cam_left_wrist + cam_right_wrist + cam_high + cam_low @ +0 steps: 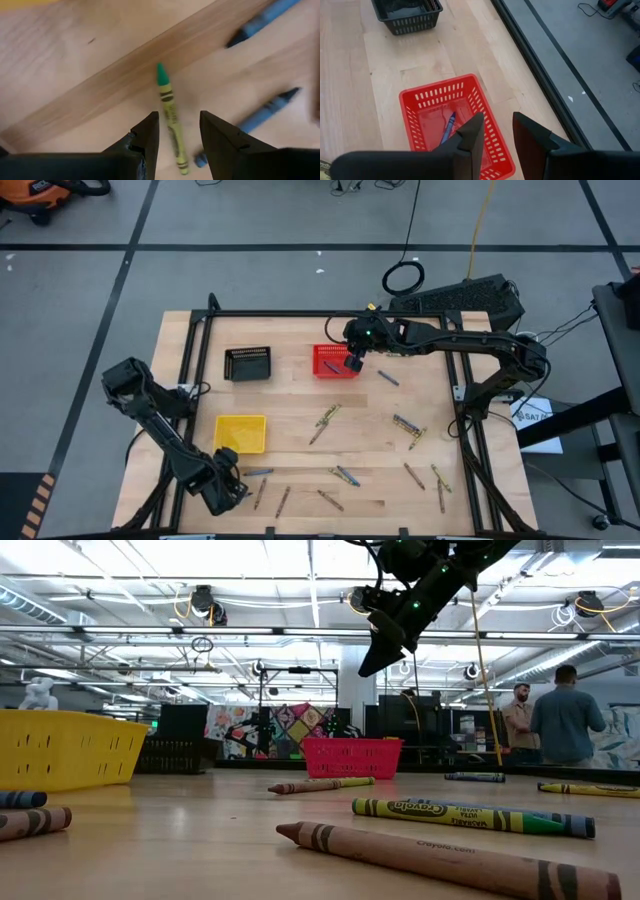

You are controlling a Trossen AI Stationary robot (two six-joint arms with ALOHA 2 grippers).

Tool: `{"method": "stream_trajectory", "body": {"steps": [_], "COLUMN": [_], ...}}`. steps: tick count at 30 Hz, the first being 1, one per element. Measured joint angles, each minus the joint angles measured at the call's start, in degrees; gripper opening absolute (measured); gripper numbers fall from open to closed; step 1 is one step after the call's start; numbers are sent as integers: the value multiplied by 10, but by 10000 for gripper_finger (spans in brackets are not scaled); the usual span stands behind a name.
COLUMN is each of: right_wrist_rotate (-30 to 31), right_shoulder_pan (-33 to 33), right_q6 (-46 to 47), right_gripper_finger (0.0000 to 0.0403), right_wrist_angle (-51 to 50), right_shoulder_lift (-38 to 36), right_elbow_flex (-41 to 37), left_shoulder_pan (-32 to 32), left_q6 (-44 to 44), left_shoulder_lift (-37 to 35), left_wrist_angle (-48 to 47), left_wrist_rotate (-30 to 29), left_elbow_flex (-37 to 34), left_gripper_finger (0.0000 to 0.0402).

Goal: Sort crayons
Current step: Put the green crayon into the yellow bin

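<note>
left tool (pixel 179 131): parted, astride paper-wrapped green crayon (pixel 170 113) | right tool (pixel 496 131): parted, empty, over red mesh basket (pixel 427 95)

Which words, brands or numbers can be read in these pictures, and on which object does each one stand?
"Crayola": on the wrapper of the yellow-green crayon in the low view.
"Crayola", faint: on the wrapper of the brown crayon nearest the low camera.
Black print on the green crayon in the left wrist view: too blurred to read.
White sheet by the table's right edge in the high view: dark letters, too small to read.
The baskets carry no text.
</note>
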Motion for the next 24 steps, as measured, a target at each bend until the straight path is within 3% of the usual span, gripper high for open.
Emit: {"method": "stream_trajectory", "body": {"steps": [11,20,24], "right_wrist_rotate": [0,0,0], "right_shoulder_pan": [0,0,0], "right_q6": [15,15,14], "right_gripper_finger": [91,91,91], "right_wrist_angle": [0,0,0], "right_shoulder_lift": [0,0,0], "right_elbow_flex": [0,0,0], "left_shoulder_pan": [0,1,0], "left_q6": [4,20,20], "left_shoulder_lift": [19,16,9], "left_wrist_angle": [-2,2,3], "left_wrist_rotate": [11,32,33], "left_elbow_flex": [2,1,0], "left_gripper_finger": [125,21,10]}}
